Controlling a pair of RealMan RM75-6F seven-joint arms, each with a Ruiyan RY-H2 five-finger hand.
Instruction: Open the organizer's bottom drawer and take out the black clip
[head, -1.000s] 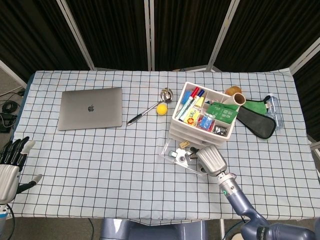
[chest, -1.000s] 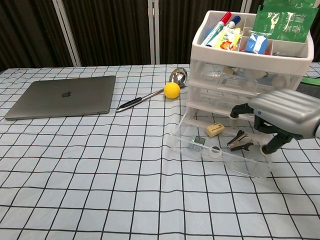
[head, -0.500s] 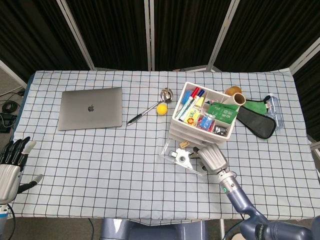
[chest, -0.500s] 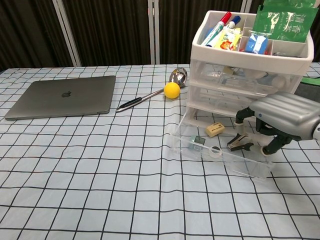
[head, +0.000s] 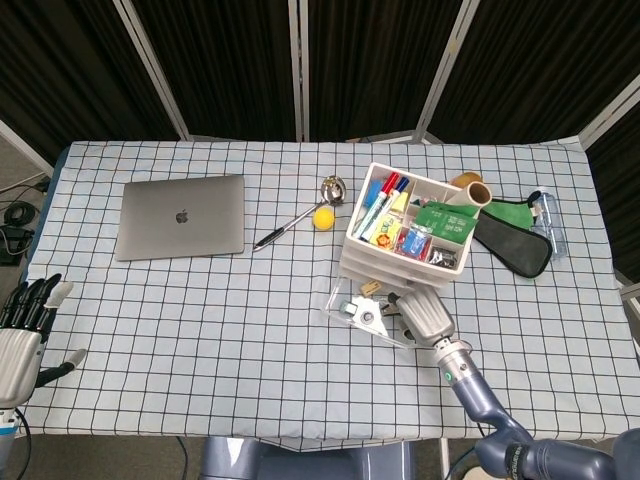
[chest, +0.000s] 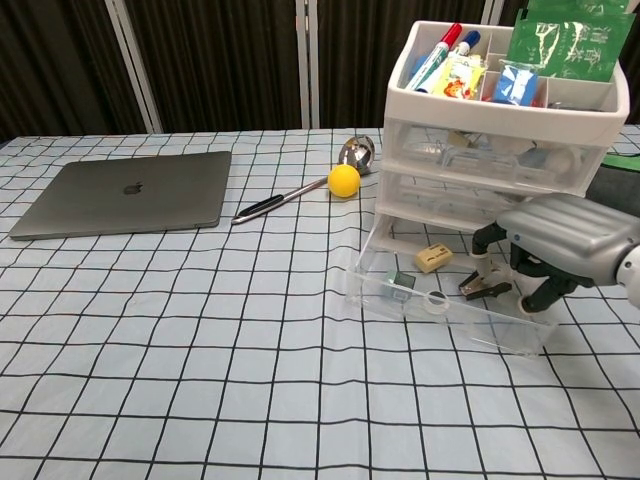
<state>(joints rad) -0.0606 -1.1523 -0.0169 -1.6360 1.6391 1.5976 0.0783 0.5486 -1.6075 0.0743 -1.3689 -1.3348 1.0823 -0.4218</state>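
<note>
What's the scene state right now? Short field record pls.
drawer: bottom drawer of organizer pulled open
black clip: black clip in the drawer, at the right hand's fingertips; grip unclear
right hand: right hand reaching into the drawer
left hand: left hand off the table's left edge, fingers apart, holding nothing

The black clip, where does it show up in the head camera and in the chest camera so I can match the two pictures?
Head view: the black clip is hidden; the right hand covers that end of the open bottom drawer.
Chest view: the black clip is right of centre, in the drawer's right part, at the right hand's fingertips.
Shared landmark: the yellow ball beside the organizer.
</note>
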